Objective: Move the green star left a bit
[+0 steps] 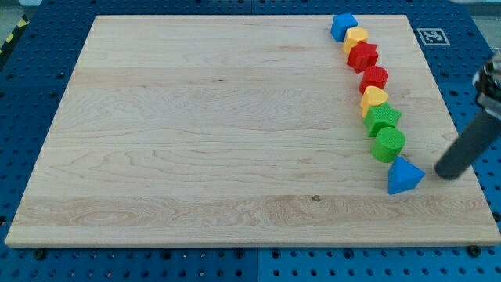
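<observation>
My tip (445, 173) rests on the board (203, 133) at the view's right, apart from the green star (382, 119), which sits mid-chain between yellow heart (373, 98) and green cylinder (387, 144).

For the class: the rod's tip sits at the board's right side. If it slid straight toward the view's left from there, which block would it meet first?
Probably the blue triangular block: my tip lies just to its right, at about the same height in the view. The green star sits farther up, off that line.
</observation>
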Motion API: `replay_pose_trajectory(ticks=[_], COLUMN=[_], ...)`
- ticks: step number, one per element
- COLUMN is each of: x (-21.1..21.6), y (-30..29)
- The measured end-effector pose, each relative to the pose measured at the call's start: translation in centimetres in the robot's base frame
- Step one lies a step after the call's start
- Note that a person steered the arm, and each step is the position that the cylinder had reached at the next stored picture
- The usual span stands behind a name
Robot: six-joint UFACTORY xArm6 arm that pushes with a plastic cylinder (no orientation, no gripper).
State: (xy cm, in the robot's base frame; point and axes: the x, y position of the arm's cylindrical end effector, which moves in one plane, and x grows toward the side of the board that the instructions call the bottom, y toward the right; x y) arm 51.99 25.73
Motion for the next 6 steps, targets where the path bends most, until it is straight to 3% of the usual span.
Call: replay_pose_trajectory(ticks=[1,2,3,6], x=[-5.2,-6.4,-6.4,-6.4], y=[0.0,0.0,-0.7,-10.8])
